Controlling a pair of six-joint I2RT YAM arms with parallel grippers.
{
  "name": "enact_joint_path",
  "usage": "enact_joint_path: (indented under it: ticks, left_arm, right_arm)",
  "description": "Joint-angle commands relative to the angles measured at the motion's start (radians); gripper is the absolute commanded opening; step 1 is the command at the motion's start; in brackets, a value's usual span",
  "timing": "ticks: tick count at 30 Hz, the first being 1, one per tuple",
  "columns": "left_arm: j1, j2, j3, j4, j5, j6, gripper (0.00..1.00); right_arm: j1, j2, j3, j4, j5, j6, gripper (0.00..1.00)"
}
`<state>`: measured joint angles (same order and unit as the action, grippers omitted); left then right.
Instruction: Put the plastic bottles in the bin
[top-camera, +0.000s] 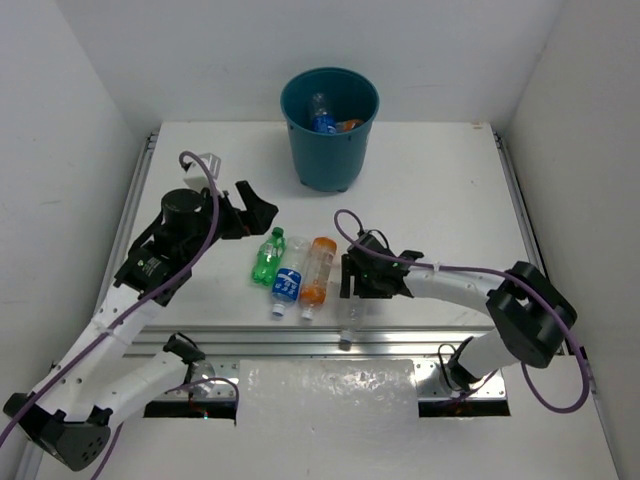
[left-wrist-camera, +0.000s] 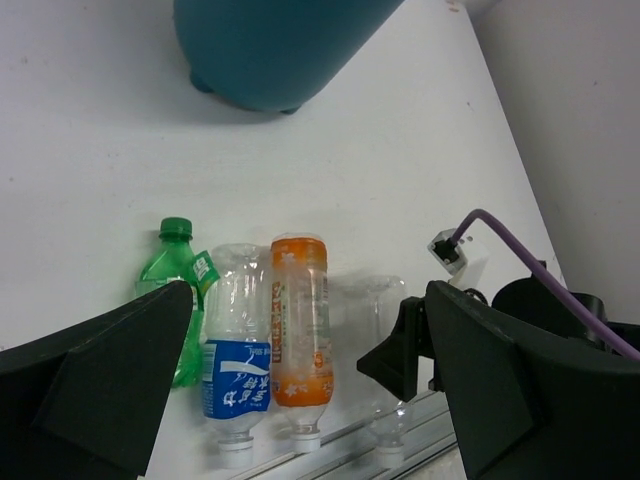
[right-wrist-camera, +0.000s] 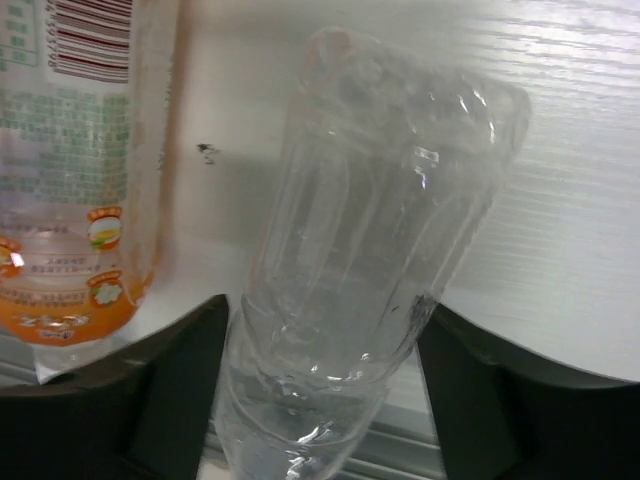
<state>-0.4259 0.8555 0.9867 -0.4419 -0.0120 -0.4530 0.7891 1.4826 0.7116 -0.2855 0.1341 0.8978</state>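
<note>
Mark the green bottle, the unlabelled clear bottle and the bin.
green bottle (top-camera: 267, 260): top external view, on its mid-body.
unlabelled clear bottle (right-wrist-camera: 370, 230): right wrist view, on its ribbed mid-body.
bin (top-camera: 330, 150): top external view, on its outer front wall.

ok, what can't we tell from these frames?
- Bin contents: top view, its own wall hides most of them; count unknown.
- Clear bottle cap: right wrist view, cut off by the bottom edge.
- Right gripper grip: fingers flank that bottle; squeeze or mere contact unclear.
</note>
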Motion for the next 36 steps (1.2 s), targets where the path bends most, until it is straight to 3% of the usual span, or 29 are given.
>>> enact_joint_path:
  ticks: [1, 4, 5, 8, 9, 14, 17, 21, 24, 28, 29, 31, 32, 33, 35, 36]
  left_arm:
    - [-0.007, -0.010, -0.014, 0.046, 0.033, 0.004, 1.00]
    - [-0.007, -0.013, -0.029, 0.068, 0.075, -0.010, 1.00]
    - [-0.008, -0.012, -0.043, 0.077, 0.116, -0.013, 1.00]
    - [-0.011, -0.010, -0.081, 0.133, 0.199, -0.041, 1.00]
    - [-0.014, -0.010, -0.094, 0.153, 0.222, -0.050, 1.00]
    - [-0.091, -0.003, -0.190, 0.399, 0.426, -0.154, 1.00]
    - [-0.252, 0.074, -0.169, 0.502, 0.379, -0.161, 1.00]
    - [-0.397, 0.209, -0.090, 0.540, 0.328, -0.130, 1.00]
    - [-0.444, 0.246, -0.082, 0.662, 0.398, -0.133, 1.00]
    - [-0.490, 0.315, -0.010, 0.646, 0.422, -0.115, 0.97]
    - [-0.496, 0.336, -0.002, 0.646, 0.426, -0.113, 0.94]
    - [-0.505, 0.353, 0.015, 0.646, 0.428, -0.110, 0.72]
    - [-0.505, 0.358, 0.020, 0.641, 0.420, -0.108, 0.56]
    - [-0.505, 0.359, 0.032, 0.632, 0.385, -0.107, 0.22]
    - [-0.505, 0.356, 0.061, 0.585, 0.327, -0.099, 0.01]
    - [-0.504, 0.353, 0.075, 0.563, 0.241, -0.098, 0.00]
  right_arm:
    - [0.004, -0.037, -0.021, -0.017, 0.065, 0.004, 0.66]
    - [0.004, -0.118, -0.067, -0.012, 0.084, -0.007, 0.51]
    - [0.004, -0.143, -0.087, -0.008, 0.084, -0.020, 0.41]
    - [0.002, -0.270, -0.124, 0.022, 0.058, -0.101, 0.22]
    - [0.002, -0.312, -0.132, 0.029, 0.052, -0.161, 0.20]
    - [0.002, -0.638, -0.149, 0.034, 0.010, -0.356, 0.19]
    - [0.002, -0.763, -0.118, 0.048, -0.190, -0.512, 0.19]
    - [-0.001, -0.855, -0.067, 0.043, -0.376, -0.557, 0.20]
    - [-0.001, -0.869, -0.018, 0.025, -0.455, -0.568, 0.20]
    - [0.001, -0.892, -0.014, 0.055, -0.516, -0.563, 0.20]
    - [-0.001, -0.897, -0.014, 0.065, -0.524, -0.565, 0.20]
    - [-0.002, -0.900, -0.015, 0.065, -0.539, -0.573, 0.21]
    - [-0.001, -0.900, -0.014, 0.059, -0.535, -0.580, 0.22]
    - [-0.001, -0.903, -0.018, 0.051, -0.525, -0.582, 0.23]
    - [-0.001, -0.909, -0.021, 0.023, -0.455, -0.583, 0.45]
    - [-0.001, -0.915, -0.026, 0.014, -0.411, -0.577, 0.62]
